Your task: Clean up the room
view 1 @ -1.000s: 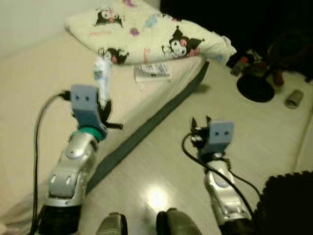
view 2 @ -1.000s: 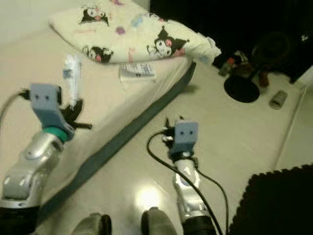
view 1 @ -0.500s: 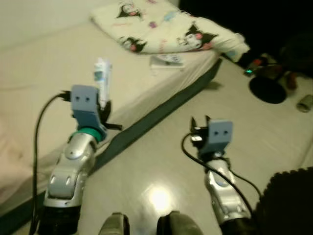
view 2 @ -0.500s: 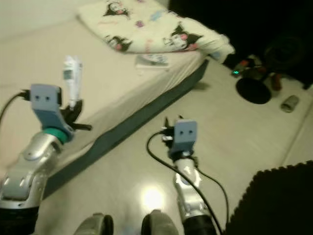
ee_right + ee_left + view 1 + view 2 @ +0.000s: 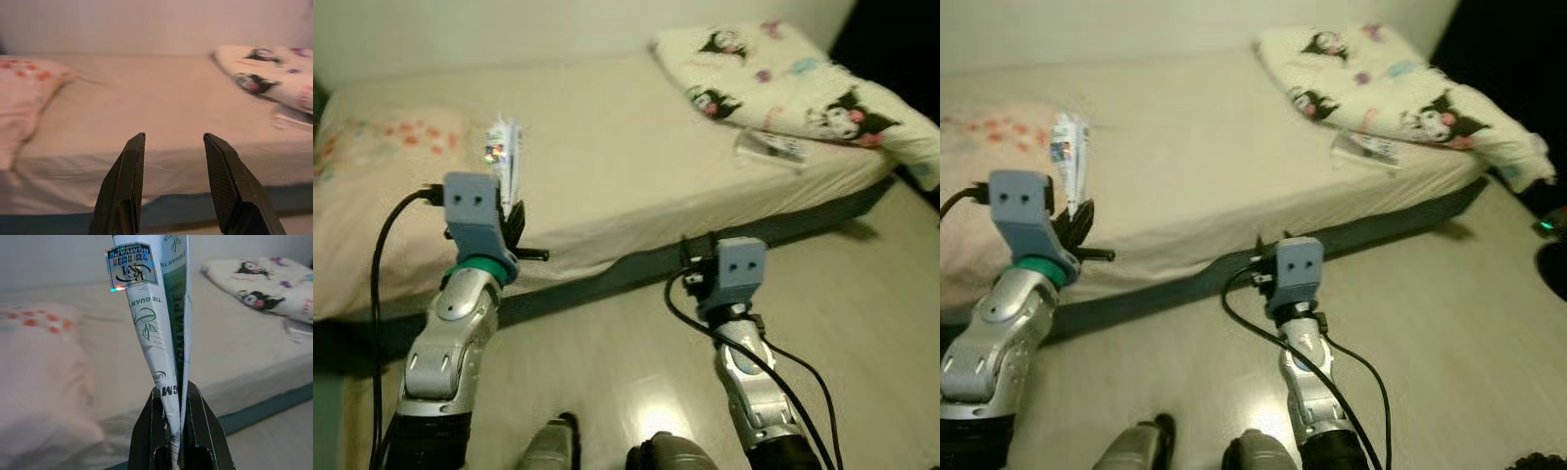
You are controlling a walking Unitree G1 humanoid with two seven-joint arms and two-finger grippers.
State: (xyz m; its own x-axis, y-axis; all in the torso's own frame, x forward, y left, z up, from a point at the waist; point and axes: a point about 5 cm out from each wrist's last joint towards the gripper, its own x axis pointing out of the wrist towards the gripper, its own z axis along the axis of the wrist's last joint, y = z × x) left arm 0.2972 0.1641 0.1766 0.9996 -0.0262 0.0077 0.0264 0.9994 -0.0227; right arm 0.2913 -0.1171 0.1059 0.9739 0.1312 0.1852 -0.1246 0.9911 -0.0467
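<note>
Now our left gripper (image 5: 177,404) has its two black fingers pressed together on the lower end of a white and green wrapper (image 5: 159,323), which stands up almost vertical from the jaws, with a shiny sticker near its top. Seen from the head, this gripper is raised at our left, in front of the bed (image 5: 636,166), and the wrapper (image 5: 503,152) rises above the blue wrist housing. Our right gripper (image 5: 173,183) holds nothing; its fingers stand apart, pointing toward the side of the mattress.

We judge that the step in hand is to carry this piece of trash to a bin, and no bin is visible from here. To do it well, we should keep the grip firm, because the wrapper is thin and light and could slip out or bend when we walk or turn. On the bed a pale pillow with red spots (image 5: 367,157) lies at the left, a cartoon-print pillow (image 5: 773,73) at the right, and just beside that one a flat white item (image 5: 771,147), which may be collected later.
</note>
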